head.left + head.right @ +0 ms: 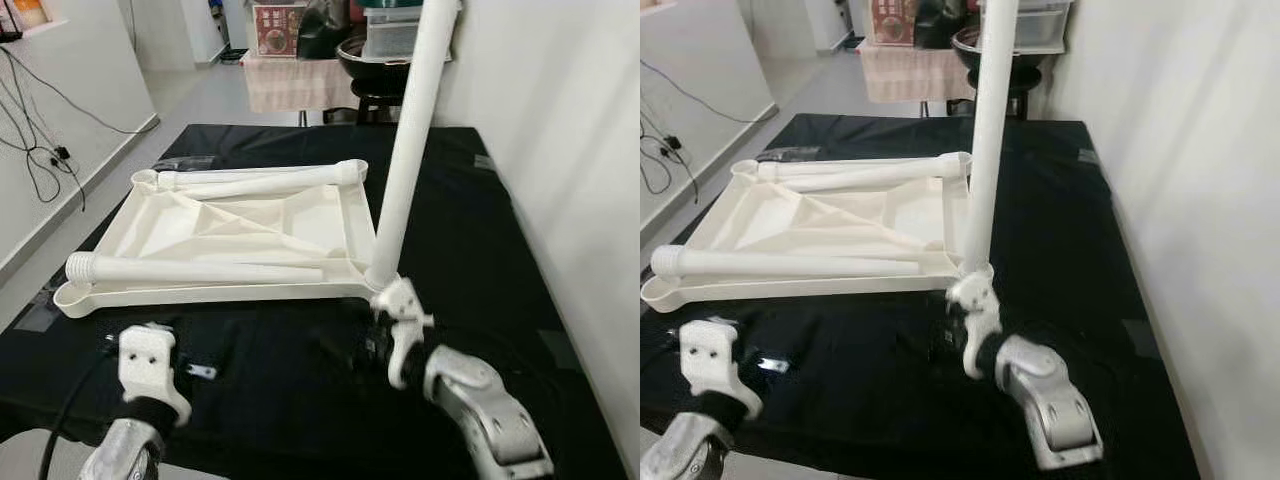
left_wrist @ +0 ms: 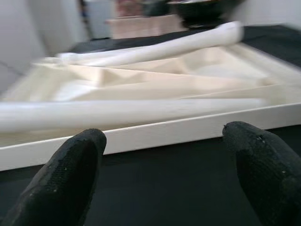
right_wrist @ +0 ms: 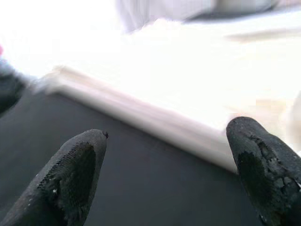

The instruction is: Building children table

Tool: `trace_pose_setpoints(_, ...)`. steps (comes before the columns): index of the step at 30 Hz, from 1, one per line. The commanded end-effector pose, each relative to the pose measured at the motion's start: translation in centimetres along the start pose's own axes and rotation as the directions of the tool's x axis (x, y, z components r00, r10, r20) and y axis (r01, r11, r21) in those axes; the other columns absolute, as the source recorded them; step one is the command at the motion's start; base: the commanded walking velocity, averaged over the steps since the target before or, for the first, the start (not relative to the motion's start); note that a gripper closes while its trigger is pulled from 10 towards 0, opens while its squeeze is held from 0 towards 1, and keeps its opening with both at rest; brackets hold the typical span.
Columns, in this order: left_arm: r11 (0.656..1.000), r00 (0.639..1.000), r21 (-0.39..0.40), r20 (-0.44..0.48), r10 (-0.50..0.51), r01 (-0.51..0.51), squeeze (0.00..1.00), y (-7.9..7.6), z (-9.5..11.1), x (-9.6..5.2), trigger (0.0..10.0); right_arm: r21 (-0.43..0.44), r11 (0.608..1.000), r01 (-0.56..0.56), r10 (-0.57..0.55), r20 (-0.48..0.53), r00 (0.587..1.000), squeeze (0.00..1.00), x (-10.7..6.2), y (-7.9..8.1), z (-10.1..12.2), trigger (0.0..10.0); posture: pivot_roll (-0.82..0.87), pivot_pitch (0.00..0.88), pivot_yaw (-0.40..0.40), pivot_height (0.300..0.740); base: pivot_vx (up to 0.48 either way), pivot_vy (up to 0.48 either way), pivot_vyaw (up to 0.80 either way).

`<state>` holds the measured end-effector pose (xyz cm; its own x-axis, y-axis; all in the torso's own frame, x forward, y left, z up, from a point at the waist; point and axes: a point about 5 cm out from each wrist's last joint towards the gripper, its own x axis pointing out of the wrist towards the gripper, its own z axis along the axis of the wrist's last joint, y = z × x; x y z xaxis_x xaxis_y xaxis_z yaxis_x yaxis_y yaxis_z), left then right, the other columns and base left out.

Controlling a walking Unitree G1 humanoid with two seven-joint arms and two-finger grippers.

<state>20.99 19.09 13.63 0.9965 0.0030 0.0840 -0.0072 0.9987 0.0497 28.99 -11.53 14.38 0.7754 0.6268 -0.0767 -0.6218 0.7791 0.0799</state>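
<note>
One upturned white tabletop [image 1: 150, 232]; four white legs: one upright [image 1: 412, 140], three lying [image 1: 262, 178] [image 1: 190, 270].

Upright leg [image 1: 410, 150] standing at the tabletop's [image 1: 240, 225] near right corner: top end cut off by the frame edge. Right pincer [image 3: 169, 174] just below that corner: its fingers hidden behind the wrist in head views; in wrist view the tabletop rim is overexposed, detail washed out. Left pincer [image 2: 164, 174] near the tabletop's front edge: fingers hidden behind the wrist from above. Wrist view blurred, legs lying in the tabletop smeared. Clutter beyond the counter [image 1: 470, 220] too small to tell.
</note>
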Motion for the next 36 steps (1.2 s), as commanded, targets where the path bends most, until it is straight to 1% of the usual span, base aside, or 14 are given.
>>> trace_pose_setpoints(1,0.997,0.999,0.068,-0.025,0.045,-0.044,0.0,0.1,-0.6,-0.4,10.0,0.062,0.998,0.033,-0.035,0.027,0.999,0.0,0.0,-0.4,-0.6,10.0,-0.05,0.058,0.041,0.74,0.0,0.0,0.0)
trace_pose_setpoints(2,0.997,0.999,0.068,-0.025,0.045,-0.044,0.0,0.1,-0.6,-0.4,10.0,0.062,0.998,0.033,-0.035,0.027,0.999,0.0,0.0,-0.4,-0.6,10.0,-0.05,0.058,0.041,0.74,0.0,0.0,0.0)
trace_pose_setpoints(4,0.996,0.998,0.062,-0.009,0.07,-0.069,0.0,0.1,-0.7,-0.7,10.0,0.083,0.996,-0.013,0.01,0.041,0.999,0.0,0.0,-0.1,-0.7,10.0,-0.06,0.06,0.046,0.74,0.0,0.0,0.0)
trace_pose_setpoints(6,0.993,0.997,0.087,0.011,0.081,-0.081,0.0,0.0,-0.7,-0.9,10.0,0.043,0.998,-0.055,0.053,0.045,0.998,0.0,-0.1,0.4,-0.7,10.0,-0.06,0.059,0.048,0.74,0.0,0.0,0.0)
trace_pose_setpoints(9,0.992,0.996,0.093,0.015,0.087,-0.088,0.0,0.0,-0.7,-0.9,10.0,0.024,0.998,-0.051,0.05,0.045,0.998,0.0,0.0,0.4,-0.7,10.0,-0.06,0.059,0.047,0.74,0.0,0.0,0.0)
trace_pose_setpoints(14,0.982,0.993,0.147,0.026,0.115,-0.117,0.0,0.1,-0.8,-0.1,10.0,-0.004,0.999,0.054,-0.054,0.088,0.995,0.0,0.5,-0.1,-0.7,10.0,-0.07,0.044,0.042,0.74,0.0,0.0,0.0)
trace_pose_setpoints(22,0.984,0.994,0.136,0.028,0.11,-0.113,0.0,0.1,-1.0,0.0,10.0,-0.043,0.994,0.104,-0.099,0.097,0.99,0.0,0.8,-0.4,-0.7,10.0,-0.07,0.036,0.041,0.74,0.0,0.0,0.0)
trace_pose_setpoints(23,0.985,0.994,0.131,0.027,0.107,-0.11,0.0,0.0,-1.0,0.1,10.0,-0.058,0.991,0.12,-0.114,0.097,0.989,0.0,0.7,-0.5,-0.7,10.0,-0.07,0.036,0.039,0.74,0.0,0.0,0.0)
trace_pose_setpoints(24,0.986,0.994,0.128,0.028,0.106,-0.109,0.0,0.0,-1.1,0.0,10.0,-0.093,0.985,0.145,-0.136,0.101,0.986,0.0,0.7,-0.6,-0.7,10.0,-0.06,0.038,0.035,0.74,0.0,0.0,0.0)
trace_pose_setpoints(26,0.986,0.994,0.128,0.028,0.106,-0.109,0.0,0.0,-1.1,0.0,10.0,-0.093,0.985,0.145,-0.136,0.101,0.986,0.0,0.7,-0.6,-0.7,10.0,-0.06,0.038,0.035,0.74,0.0,0.0,0.0)
trace_pose_setpoints(28,0.986,0.994,0.127,0.03,0.107,-0.109,0.0,-0.1,-1.1,0.0,10.0,-0.151,0.969,0.197,-0.182,0.11,0.977,0.0,0.6,-0.8,-0.6,10.0,-0.06,0.039,0.035,0.74,0.0,0.0,0.0)
trace_pose_setpoints(30,0.986,0.994,0.127,0.03,0.107,-0.11,0.0,-0.1,-1.1,0.0,10.0,-0.16,0.963,0.219,-0.202,0.114,0.973,0.0,0.6,-1.0,-0.5,10.0,-0.06,0.043,0.032,0.74,0.0,0.0,0.0)
trace_pose_setpoints(33,0.984,0.993,0.135,0.034,0.11,-0.113,0.0,-0.2,-0.9,0.1,10.0,-0.131,0.953,0.274,-0.261,0.111,0.959,0.0,0.6,-1.7,-0.6,10.0,-0.06,0.052,0.032,0.74,0.0,0.0,0.0)
trace_pose_setpoints(36,0.984,0.993,0.14,0.033,0.109,-0.113,0.0,-0.2,-0.9,0.1,10.0,-0.131,0.949,0.288,-0.275,0.112,0.955,0.0,0.7,-1.9,-0.6,10.0,-0.06,0.056,0.032,0.74,0.0,0.0,0.0)
